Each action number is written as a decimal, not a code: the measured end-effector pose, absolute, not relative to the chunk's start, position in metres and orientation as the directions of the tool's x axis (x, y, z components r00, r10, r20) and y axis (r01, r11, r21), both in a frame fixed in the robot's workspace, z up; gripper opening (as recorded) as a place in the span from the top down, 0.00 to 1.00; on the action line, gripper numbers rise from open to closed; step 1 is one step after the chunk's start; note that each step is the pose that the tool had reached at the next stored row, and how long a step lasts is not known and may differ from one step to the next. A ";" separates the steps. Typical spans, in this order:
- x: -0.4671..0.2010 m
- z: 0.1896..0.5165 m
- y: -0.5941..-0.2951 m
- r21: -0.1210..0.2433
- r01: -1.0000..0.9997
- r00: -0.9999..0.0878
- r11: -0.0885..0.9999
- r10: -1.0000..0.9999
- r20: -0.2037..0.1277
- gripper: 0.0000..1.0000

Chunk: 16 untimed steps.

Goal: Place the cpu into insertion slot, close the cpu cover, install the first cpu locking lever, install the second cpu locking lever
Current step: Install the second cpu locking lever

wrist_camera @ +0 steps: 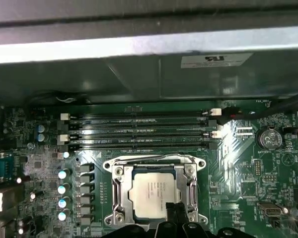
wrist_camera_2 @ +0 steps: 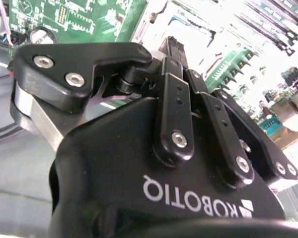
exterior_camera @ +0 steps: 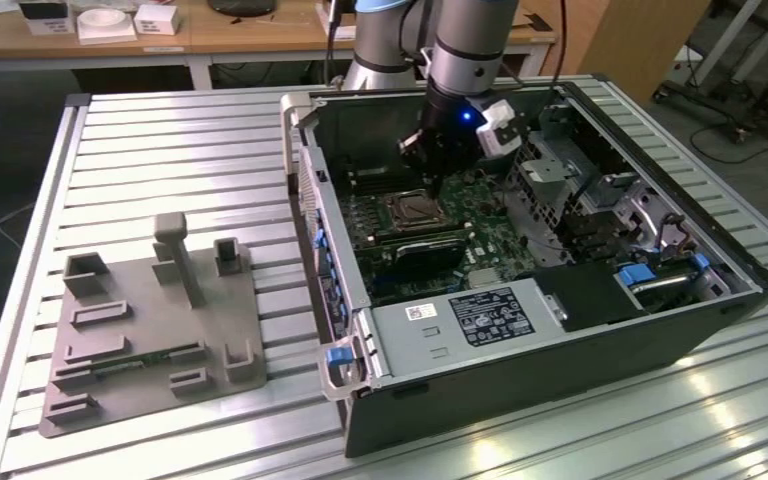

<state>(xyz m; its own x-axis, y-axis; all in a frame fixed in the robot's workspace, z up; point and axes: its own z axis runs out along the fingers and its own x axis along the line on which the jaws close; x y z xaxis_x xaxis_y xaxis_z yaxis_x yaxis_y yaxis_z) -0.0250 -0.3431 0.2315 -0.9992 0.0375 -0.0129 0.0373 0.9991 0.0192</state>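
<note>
**CPU seated, cover down, gripper right on the socket**

The cpu (wrist_camera: 151, 192) sits flat in the insertion slot (wrist_camera: 130, 174), silvery face up, with the cpu cover (wrist_camera: 120, 192) folded down around it so the chip shows through the window. Four memory slots (wrist_camera: 139, 130) run just beside the socket at its 12 o'clock in the first wrist view. The gripper (wrist_camera: 175, 212) has its black fingertips pressed together, touching the cover's edge at the chip's 5 o'clock. In the exterior view the socket is mid-motherboard (exterior_camera: 491, 235) inside the open computer case (exterior_camera: 558, 350). A grey parts fixture (exterior_camera: 151, 330) sits on the slatted table (exterior_camera: 157, 150), well apart at 9 o'clock.
</note>
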 end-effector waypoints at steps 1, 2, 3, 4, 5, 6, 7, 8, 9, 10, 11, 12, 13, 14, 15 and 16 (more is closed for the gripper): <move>-0.025 0.232 -0.344 0.019 0.037 -0.999 0.999 0.038 -0.013 0.90; -0.025 0.232 -0.345 0.019 0.037 -0.999 0.999 0.038 -0.013 0.90; -0.025 0.232 -0.347 0.019 0.037 -0.999 0.999 0.038 -0.013 0.90; -0.025 0.232 -0.349 0.019 0.037 -0.999 0.999 0.038 -0.013 0.90; -0.025 0.232 -0.351 0.019 0.037 -0.999 0.999 0.038 -0.013 0.90; -0.025 0.232 -0.353 0.019 0.037 -0.999 0.999 0.038 -0.013 0.90; -0.025 0.232 -0.356 0.019 0.037 -0.999 0.999 0.038 -0.013 0.90; -0.025 0.232 -0.358 0.019 0.037 -0.999 0.999 0.038 -0.013 0.90; -0.025 0.232 -0.361 0.019 0.037 -0.999 0.999 0.038 -0.013 0.90; -0.025 0.232 -0.363 0.019 0.037 -0.999 0.999 0.038 -0.013 0.90; -0.025 0.232 -0.366 0.019 0.037 -0.999 0.999 0.038 -0.013 0.90; -0.025 0.232 -0.369 0.019 0.037 -0.999 0.999 0.038 -0.013 0.90; -0.025 0.232 -0.371 0.019 0.037 -0.999 0.999 0.038 -0.013 0.90; -0.025 0.232 -0.374 0.019 0.037 -0.999 0.999 0.038 -0.013 0.90; -0.025 0.232 -0.377 0.019 0.037 -0.999 0.999 0.038 -0.013 0.90; -0.025 0.232 -0.378 0.019 0.037 -0.999 0.999 0.038 -0.013 0.90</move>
<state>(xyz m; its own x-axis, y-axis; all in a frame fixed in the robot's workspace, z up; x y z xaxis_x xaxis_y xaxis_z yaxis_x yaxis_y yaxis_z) -0.0255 -0.3782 0.2318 -0.9992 0.0376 -0.0129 0.0374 0.9991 0.0190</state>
